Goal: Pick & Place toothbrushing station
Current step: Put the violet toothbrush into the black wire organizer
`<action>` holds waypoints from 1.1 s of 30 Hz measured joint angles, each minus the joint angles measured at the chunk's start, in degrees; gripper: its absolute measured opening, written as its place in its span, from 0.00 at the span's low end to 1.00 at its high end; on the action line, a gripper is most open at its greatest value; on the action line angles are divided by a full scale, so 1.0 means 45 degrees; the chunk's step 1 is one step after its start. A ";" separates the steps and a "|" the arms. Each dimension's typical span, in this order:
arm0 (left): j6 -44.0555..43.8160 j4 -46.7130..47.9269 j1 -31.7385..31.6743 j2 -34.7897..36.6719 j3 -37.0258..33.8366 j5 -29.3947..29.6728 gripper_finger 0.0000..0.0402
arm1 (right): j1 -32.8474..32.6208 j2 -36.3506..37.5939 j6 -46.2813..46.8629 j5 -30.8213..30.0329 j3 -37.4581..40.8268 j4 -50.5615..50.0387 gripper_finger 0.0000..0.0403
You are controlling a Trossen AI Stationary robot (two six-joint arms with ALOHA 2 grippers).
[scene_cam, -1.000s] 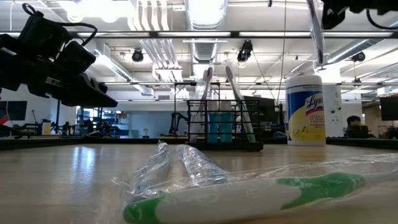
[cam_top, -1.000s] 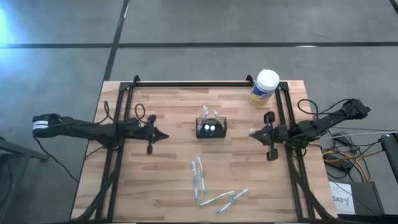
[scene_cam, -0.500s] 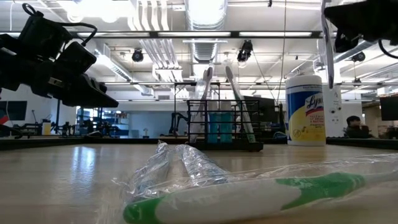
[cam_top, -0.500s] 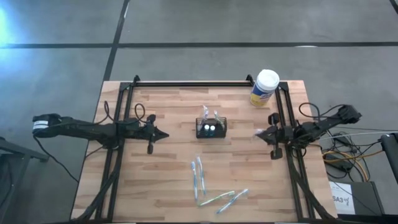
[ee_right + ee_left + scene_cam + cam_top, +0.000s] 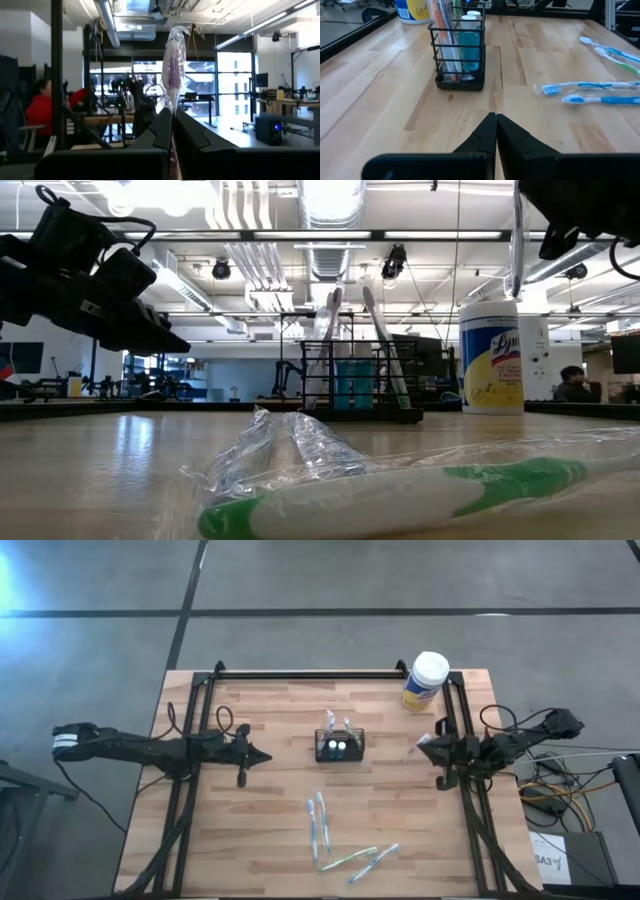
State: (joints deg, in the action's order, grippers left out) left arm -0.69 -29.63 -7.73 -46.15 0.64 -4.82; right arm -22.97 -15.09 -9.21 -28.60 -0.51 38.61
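High view, going from the left side to the right. The left gripper (image 5: 262, 757) hangs over the table (image 5: 280, 840) at about 9 o'clock from the middle. Its fingers are pressed tight together and hold nothing. It looks like it is just waiting there, pointing at the holder.

In the middle of the table sits the toothbrushing station (image 5: 340, 745), a little black wire box. It stands upright so brushes can stick up out of it. Two wrapped brushes and two blue tubes are already inside. It is well apart from both grippers.

At about 6 o'clock from the station, some more wrapped toothbrushes (image 5: 320, 825) lie flat on the wood. They are probably waiting for their turn.

At about 1 o'clock from the station stands the wipes canister (image 5: 426, 680), near the far right corner.

The right gripper (image 5: 422, 746) is at about 3 o'clock, by the right edge of the table. Its fingers are squeezed shut on a wrapped toothbrush (image 5: 172, 60). The brush pokes out past the fingertips. I think it is held at one end so the other end can drop into the station.
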 joint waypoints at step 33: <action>-0.0229 -0.0062 0.0001 -0.0005 -0.0010 0.0087 0.03 | 0.3415 -1.4427 -0.0642 0.0757 -0.4061 0.9167 0.02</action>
State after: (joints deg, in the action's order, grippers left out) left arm -1.72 -29.91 -7.73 -46.17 0.60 -4.43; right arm -7.60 -80.02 -12.10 -25.20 -18.79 79.86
